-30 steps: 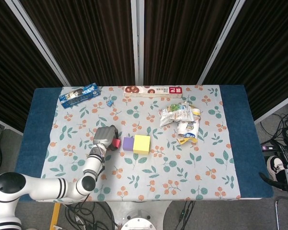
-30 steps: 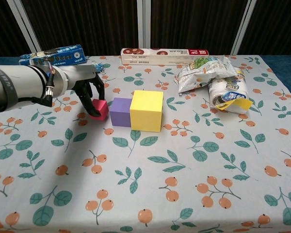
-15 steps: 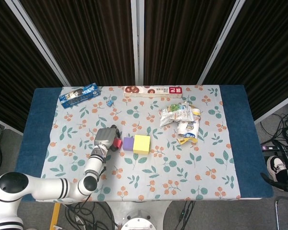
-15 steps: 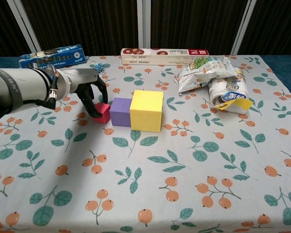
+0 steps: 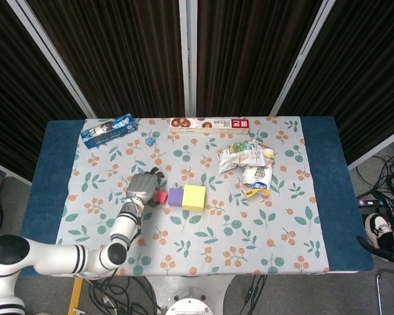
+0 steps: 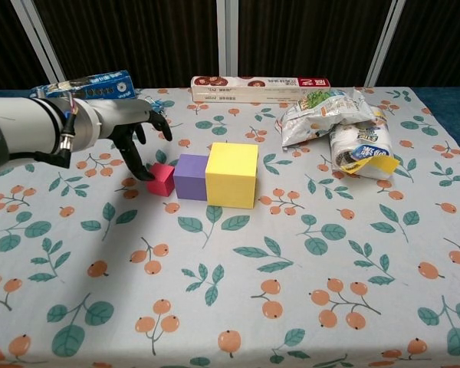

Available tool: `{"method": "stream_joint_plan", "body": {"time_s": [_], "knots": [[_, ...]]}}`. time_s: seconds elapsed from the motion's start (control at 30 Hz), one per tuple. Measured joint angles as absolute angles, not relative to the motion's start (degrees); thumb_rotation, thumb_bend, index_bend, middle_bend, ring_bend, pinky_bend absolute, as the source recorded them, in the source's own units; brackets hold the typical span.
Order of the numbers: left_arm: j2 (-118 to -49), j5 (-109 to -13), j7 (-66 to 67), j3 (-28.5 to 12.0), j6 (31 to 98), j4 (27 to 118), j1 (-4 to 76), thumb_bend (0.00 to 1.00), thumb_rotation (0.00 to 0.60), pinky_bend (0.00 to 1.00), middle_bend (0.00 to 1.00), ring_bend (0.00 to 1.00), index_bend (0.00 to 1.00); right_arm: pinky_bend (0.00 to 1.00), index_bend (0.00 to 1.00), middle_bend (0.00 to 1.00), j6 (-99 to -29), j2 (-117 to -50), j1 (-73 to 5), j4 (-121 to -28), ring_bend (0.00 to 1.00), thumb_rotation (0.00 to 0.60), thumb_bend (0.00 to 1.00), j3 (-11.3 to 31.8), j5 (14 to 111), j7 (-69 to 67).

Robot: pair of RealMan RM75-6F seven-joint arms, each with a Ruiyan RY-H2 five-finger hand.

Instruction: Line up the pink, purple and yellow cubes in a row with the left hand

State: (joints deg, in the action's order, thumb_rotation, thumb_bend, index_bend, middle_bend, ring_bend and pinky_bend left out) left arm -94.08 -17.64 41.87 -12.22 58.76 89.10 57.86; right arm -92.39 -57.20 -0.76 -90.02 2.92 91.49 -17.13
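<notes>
Three cubes rowed (pink cube (image 6: 162, 179), purple cube (image 6: 191, 176), yellow cube (image 6: 231, 174)) | left hand (image 6: 133, 130) fingers spread, empty

table (image 5: 322, 197), floral cloth | pink cube (image 6: 161, 179), purple cube (image 6: 190, 177), yellow cube (image 6: 231, 175) (touching row) | snack bags (image 6: 337, 126)

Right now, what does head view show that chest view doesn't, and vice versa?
Only head view: the floor cables, the left arm's shoulder. Only chest view: the cubes' front faces. Both: pink cube, purple cube and yellow cube in a row, the snack bags, the long box.
</notes>
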Motion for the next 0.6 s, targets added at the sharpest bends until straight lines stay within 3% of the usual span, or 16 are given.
{"method": "stream_joint_plan", "body": {"time_s": [0.37, 0.6], "knots": [[-95.8, -20.2, 42.1, -10.0, 58.6, 83.6, 57.1, 0.26, 0.600, 0.30, 0.18, 0.23, 0.25, 0.12, 0.09, 0.17, -92.2, -57.1, -0.8, -90.4, 0.01, 0.600, 0.03, 2.9, 91.5, -16.6], [-95.6, -18.7, 42.0, -10.6, 56.6, 85.2, 57.2, 0.25, 0.600, 0.31, 0.18, 0.23, 0.25, 0.12, 0.09, 0.17, -92.1, -57.1, -0.8, -90.4, 0.01, 0.600, 0.03, 2.9, 91.3, -16.6]]}}
